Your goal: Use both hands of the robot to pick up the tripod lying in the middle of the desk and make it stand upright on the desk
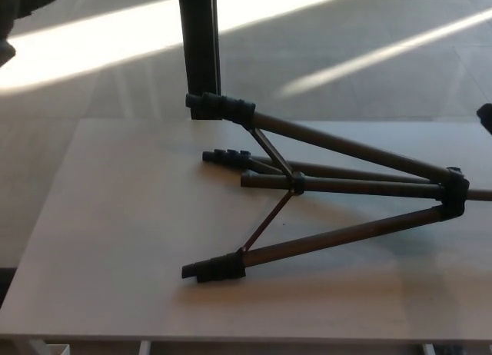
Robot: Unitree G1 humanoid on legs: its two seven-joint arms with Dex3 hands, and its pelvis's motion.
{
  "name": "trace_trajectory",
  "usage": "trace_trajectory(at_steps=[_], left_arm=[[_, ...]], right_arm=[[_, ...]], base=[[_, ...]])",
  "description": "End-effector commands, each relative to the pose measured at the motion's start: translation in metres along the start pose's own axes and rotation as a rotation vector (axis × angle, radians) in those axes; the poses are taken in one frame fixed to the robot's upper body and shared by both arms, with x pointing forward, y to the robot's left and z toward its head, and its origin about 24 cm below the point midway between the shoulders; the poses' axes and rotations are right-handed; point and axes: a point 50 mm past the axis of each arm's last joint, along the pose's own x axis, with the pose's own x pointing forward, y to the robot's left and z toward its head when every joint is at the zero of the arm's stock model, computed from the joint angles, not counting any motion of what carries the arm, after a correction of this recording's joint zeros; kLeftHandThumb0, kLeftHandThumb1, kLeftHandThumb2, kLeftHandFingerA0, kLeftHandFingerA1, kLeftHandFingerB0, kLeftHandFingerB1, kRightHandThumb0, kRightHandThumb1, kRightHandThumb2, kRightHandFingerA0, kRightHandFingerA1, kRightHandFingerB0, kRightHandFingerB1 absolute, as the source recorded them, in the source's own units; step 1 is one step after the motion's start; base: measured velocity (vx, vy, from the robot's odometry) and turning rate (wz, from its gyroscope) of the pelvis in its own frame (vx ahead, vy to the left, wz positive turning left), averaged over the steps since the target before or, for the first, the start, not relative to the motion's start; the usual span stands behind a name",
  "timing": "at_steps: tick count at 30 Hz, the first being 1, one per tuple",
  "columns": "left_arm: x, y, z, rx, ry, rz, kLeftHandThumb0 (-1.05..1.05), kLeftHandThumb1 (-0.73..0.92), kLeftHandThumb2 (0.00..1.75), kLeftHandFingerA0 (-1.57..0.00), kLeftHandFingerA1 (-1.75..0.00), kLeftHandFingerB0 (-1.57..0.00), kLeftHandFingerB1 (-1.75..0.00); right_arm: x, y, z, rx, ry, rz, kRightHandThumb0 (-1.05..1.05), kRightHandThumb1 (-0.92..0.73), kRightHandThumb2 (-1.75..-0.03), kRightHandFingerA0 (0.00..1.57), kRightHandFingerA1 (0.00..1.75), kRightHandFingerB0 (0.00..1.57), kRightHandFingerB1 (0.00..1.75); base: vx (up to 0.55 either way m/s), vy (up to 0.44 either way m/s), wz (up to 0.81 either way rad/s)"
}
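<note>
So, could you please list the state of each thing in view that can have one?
tripod: lying on its side on the desk, legs spread, not held.
left hand: only a dark part at the top corner, fingers unreadable.
right hand: only a sliver at the edge, fingers unreadable.

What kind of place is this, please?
Probably an indoor room such as a lab or office: a pale desk carries a tripod lying on its side, a dark post stands behind, and sunlight stripes cross the smooth floor.
</note>
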Motion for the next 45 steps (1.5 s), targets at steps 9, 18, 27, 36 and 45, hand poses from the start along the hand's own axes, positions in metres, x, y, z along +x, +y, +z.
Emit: trace_trajectory(at_steps=[9, 18, 27, 36, 45], left_arm=[[0.044, -0.064, -0.004, 0.019, 0.104, -0.293, -0.55, 0.74, 0.61, -0.48, -0.55, -0.43, -0.46], [0.074, -0.093, -0.023, 0.077, 0.199, -0.399, -0.59, 0.68, 0.62, -0.52, -0.54, -0.43, -0.46], [0.104, -0.135, -0.018, 0.255, 0.194, -0.472, -0.59, 0.69, 0.61, -0.6, -0.61, -0.55, -0.46], [0.108, -0.169, -0.025, 0.591, 0.147, -0.611, -0.66, 0.69, 0.61, -0.53, -0.62, -0.54, -0.49], [0.104, -0.191, -0.04, 1.216, 0.071, -0.781, -0.71, 0.69, 0.61, -0.35, -0.54, -0.48, -0.41]], right_arm=[[-0.016, 0.0, -0.058, 0.157, 0.29, -0.18, -0.64, -0.74, -0.62, 0.44, 0.66, 0.39, 0.41], [-0.042, -0.007, -0.069, 0.168, 0.331, -0.254, -0.65, -0.76, -0.63, 0.47, 0.68, 0.4, 0.4], [-0.069, -0.004, -0.075, 0.165, 0.371, -0.237, -0.65, -0.77, -0.63, 0.47, 0.65, 0.44, 0.42], [-0.076, 0.002, -0.082, 0.165, 0.427, -0.25, -0.67, -0.73, -0.63, 0.56, 0.63, 0.52, 0.42], [-0.065, 0.012, -0.08, 0.154, 0.426, -0.21, -0.65, -0.74, -0.63, 0.56, 0.63, 0.48, 0.41]], base=[[0.0, 0.0, 0.0], [0.0, 0.0, 0.0], [0.0, 0.0, 0.0], [0.0, 0.0, 0.0], [0.0, 0.0, 0.0]])
